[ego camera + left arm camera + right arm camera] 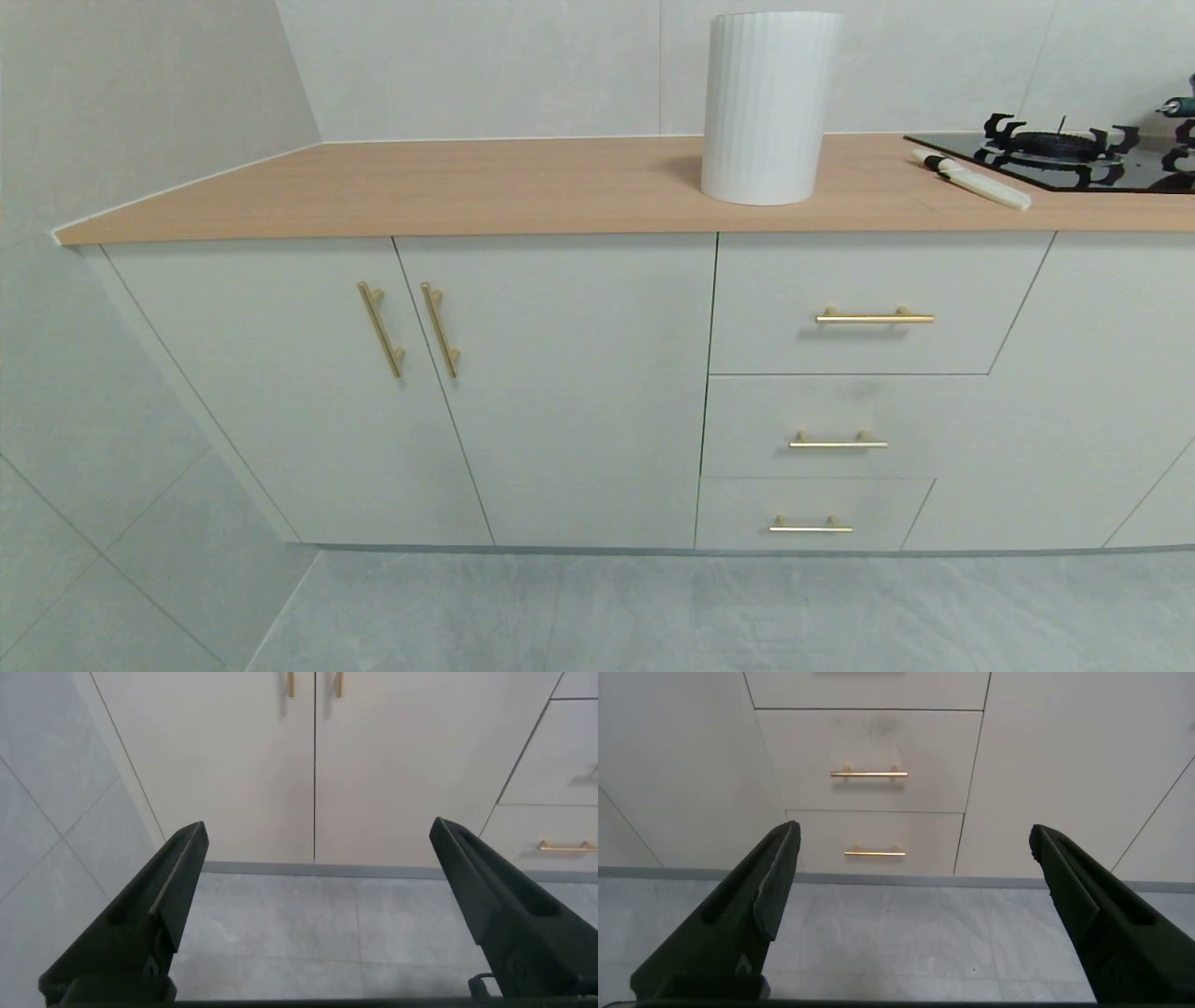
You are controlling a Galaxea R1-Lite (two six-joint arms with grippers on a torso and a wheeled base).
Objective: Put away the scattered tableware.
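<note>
Desk (467, 187): it sits well above both arms, judging by the wrist views, which face the lower cabinet fronts and the floor. An arm raised too close to the front could strike its edge.
Drawers (868, 280): all three are shut. If the utensil belongs in one, a poor hold on a thin gold handle could slip off or pull the drawer crooked.
Hob (1064, 154): its raised black grates stand just beside the utensil, so a reach from that side could snag on them.
Ribbed white container (766, 107): it stands upright on the desk, tall and probably light (a likely home for the utensil). A sideways brush could tip it.
White utensil (971, 179): it looks like a knife and lies flat on the desk between the container and the hob, near the hob's edge. Being low and slim, it may skid or spin under a pinch, perhaps off the front.
Left end effector (318, 829): spread wide with nothing between the fingers, touching nothing, facing the double doors low down.
Right end effector (915, 829): likewise wide apart and empty, in front of the lower drawers.
</note>
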